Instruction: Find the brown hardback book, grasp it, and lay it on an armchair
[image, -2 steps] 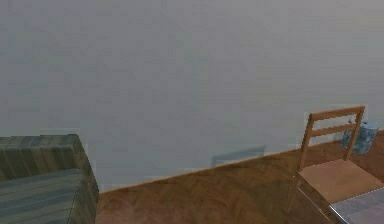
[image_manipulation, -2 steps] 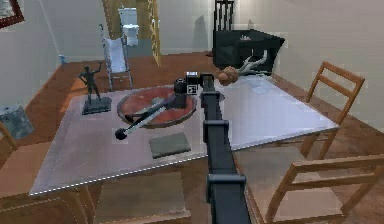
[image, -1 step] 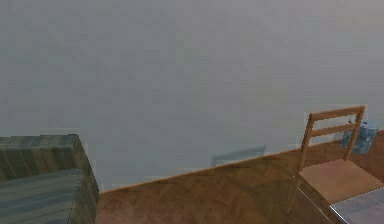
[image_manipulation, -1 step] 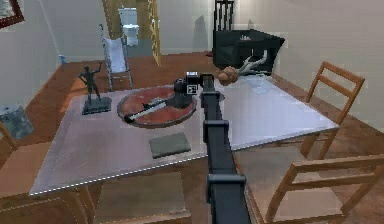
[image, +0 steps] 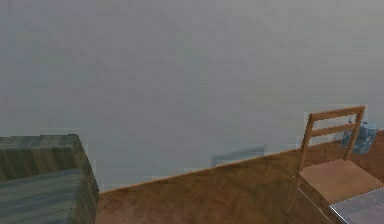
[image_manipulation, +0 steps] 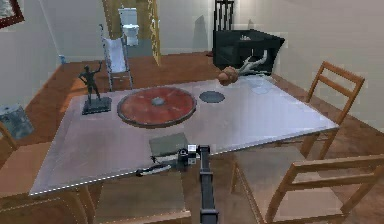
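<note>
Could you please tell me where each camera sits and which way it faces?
Forward view: on the robot, facing ahead and slightly down at a grey wall, floor and a wooden chair.
Arm side view: on the robot's body, facing sideways over the table; the arm and pincer show.
Shared: probably the table's corner and that chair.

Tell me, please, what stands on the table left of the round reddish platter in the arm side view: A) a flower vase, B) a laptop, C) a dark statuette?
C: a dark statuette of a figure stands on its base just left of the platter.
</note>
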